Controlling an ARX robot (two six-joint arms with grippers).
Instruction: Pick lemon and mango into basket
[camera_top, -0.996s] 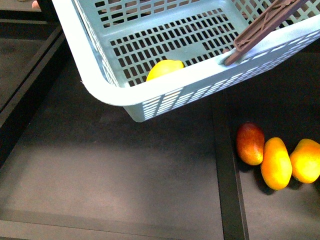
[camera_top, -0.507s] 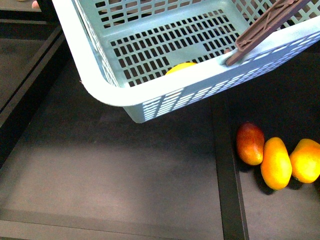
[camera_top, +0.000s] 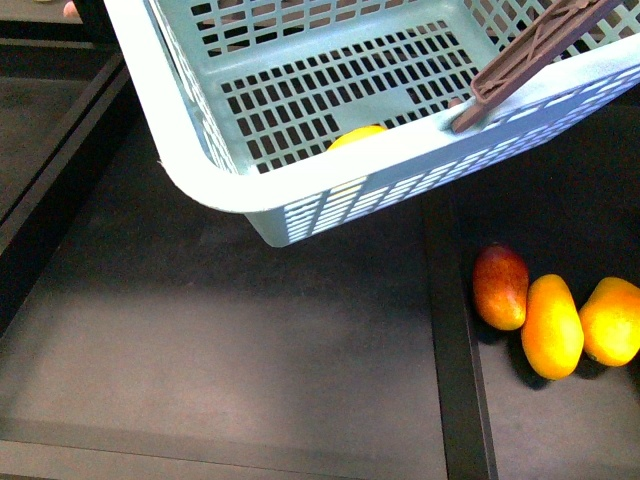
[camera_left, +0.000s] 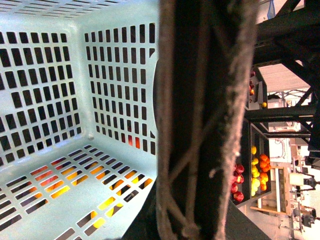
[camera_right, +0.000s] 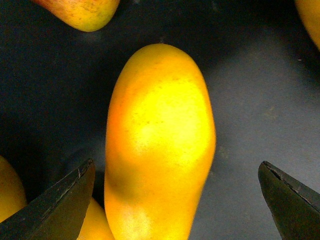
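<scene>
Basket (camera_top: 200, 150) holds one lemon (camera_top: 356, 133) against its near wall. Right gripper (camera_right: 177, 186) fingers spread wide over a mango (camera_right: 160, 125) outside it. Left gripper fingers: cannot tell.

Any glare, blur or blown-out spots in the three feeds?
Front view: sharp, soft shadows beside the mangoes. Left wrist view: the handle sits close to the lens, slightly soft, blocking the middle; basket wall sharp. Right wrist view: bright glare patch on the mango, dark surround.
</scene>
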